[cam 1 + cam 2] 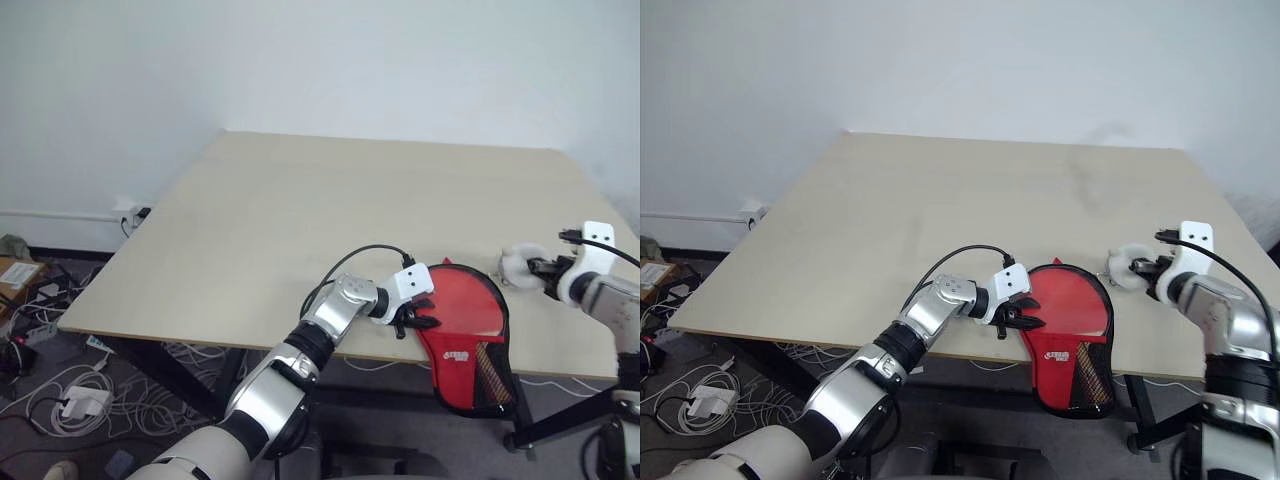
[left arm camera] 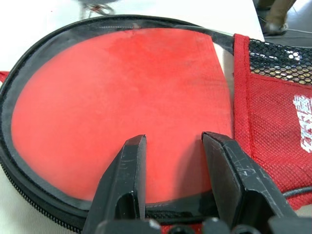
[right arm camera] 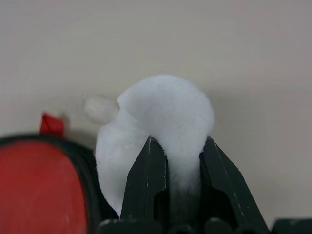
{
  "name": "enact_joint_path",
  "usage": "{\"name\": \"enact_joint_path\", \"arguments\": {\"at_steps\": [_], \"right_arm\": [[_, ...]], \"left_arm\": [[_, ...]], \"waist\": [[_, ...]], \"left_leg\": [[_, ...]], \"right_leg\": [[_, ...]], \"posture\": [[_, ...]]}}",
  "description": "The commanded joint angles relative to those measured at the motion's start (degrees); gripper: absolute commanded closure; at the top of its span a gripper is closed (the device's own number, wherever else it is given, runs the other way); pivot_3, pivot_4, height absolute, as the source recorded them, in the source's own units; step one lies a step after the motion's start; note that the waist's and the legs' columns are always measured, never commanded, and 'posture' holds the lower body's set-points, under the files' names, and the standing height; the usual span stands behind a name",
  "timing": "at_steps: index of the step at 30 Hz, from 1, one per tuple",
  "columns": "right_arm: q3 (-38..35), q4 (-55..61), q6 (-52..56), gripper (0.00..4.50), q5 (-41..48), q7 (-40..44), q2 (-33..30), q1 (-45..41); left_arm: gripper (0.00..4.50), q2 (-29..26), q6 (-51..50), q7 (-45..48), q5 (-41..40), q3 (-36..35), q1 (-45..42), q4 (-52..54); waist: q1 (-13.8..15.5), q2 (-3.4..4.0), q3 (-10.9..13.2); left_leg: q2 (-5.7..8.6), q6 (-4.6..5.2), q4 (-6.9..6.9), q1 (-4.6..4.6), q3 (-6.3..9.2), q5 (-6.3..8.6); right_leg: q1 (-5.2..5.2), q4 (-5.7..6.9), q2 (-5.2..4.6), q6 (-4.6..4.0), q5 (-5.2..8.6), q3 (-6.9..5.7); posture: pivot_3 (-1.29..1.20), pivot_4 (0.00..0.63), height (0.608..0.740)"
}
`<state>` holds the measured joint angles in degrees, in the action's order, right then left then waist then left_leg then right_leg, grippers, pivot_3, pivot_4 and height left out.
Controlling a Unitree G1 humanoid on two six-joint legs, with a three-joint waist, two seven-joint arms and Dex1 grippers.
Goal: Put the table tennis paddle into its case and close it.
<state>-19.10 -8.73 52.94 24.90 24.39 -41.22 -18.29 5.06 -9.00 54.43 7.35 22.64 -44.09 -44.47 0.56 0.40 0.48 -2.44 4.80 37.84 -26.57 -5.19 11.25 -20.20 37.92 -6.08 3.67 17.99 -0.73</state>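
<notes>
The paddle point(image 2: 122, 107) lies flat inside the case point(image 1: 470, 340), its round red face up and ringed by the case's black zip edging. The handle is covered by the red mesh part of the case, so I cannot tell how far in it sits. The case rests at the near edge of the table point(image 1: 300, 220), toward the near right corner, with its narrow mesh end and white logo hanging out past that edge. From the left wrist view, I cannot tell whether the case is zipped shut around the round part.

The left gripper point(image 1: 415, 318) is at the left rim of the case, pointing across it. Its two black fingers point(image 2: 122, 180) stand apart over the red face just inside the zip edging, with nothing clamped between them. Whether their tips touch the rubber cannot be told.

The right gripper point(image 1: 1137, 270) is just past the right side of the case, over the table near its right edge. Its fingers point(image 3: 146, 185) are pinched on a small white soft lump point(image 3: 165, 122), which bulges out above the fingertips. The lump sits close beside the case's black rim, and a small red tab point(image 3: 51, 124) of the case shows next to it.
</notes>
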Motion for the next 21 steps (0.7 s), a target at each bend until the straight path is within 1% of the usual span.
{"name": "enact_joint_path", "arguments": {"at_steps": [1, 4, 10, 17, 21], "right_arm": [[-2.07, 6.41, 1.26, 4.25, 0.70, 4.59, -5.34, 5.02], [-2.36, 9.64, 0.77, 4.25, 0.55, 8.61, -8.57, 12.01], [-4.26, 13.11, -2.52, 4.25, -0.23, 14.61, -12.50, 22.50], [-6.10, 14.66, -6.27, 4.26, -0.04, 17.73, -13.19, 28.67], [-8.63, 18.57, -9.40, 4.27, 0.37, 21.88, -13.77, 34.81]], "left_arm": [[2.63, -0.47, -1.79, -0.36, 1.21, 1.36, 0.47, -0.97], [2.63, -0.14, -2.03, -0.27, 1.05, 1.54, 0.50, -0.84], [2.63, 0.41, -2.16, -0.21, 1.04, 1.91, 0.67, -0.96], [2.63, 0.95, -2.26, -0.26, 0.88, 1.83, 0.28, -1.83], [2.63, 1.30, -2.33, -0.10, 0.78, 1.76, 0.16, -2.07]], "waist": [[0.02, 0.01, 0.00], [0.07, 0.00, 0.00], [0.14, -0.08, 0.05], [0.45, -0.14, 0.09], [1.18, -0.15, 0.10]], "left_leg": [[0.00, 0.00, -0.01, 0.00, 0.02, 0.00], [0.00, 0.05, 0.02, 0.00, 0.10, 0.04], [0.02, 0.11, 0.09, 0.03, 0.15, 0.08], [0.04, 0.15, 0.13, 0.03, 0.21, 0.11], [0.07, 0.16, 0.15, 0.02, 0.23, 0.13]], "right_leg": [[0.01, 0.00, 0.00, 0.00, 0.00, 0.00], [0.08, -0.06, -0.03, -0.01, 0.01, -0.03], [0.18, -0.11, -0.06, 0.00, 0.02, -0.06], [0.26, -0.18, -0.09, 0.01, 0.03, -0.11], [0.29, -0.22, -0.10, 0.02, 0.03, -0.12]], "posture": [[0.00, 0.000, 0.715], [0.00, 0.000, 0.715], [0.00, 0.000, 0.715], [0.00, 0.000, 0.715], [0.00, 0.000, 0.715]]}}
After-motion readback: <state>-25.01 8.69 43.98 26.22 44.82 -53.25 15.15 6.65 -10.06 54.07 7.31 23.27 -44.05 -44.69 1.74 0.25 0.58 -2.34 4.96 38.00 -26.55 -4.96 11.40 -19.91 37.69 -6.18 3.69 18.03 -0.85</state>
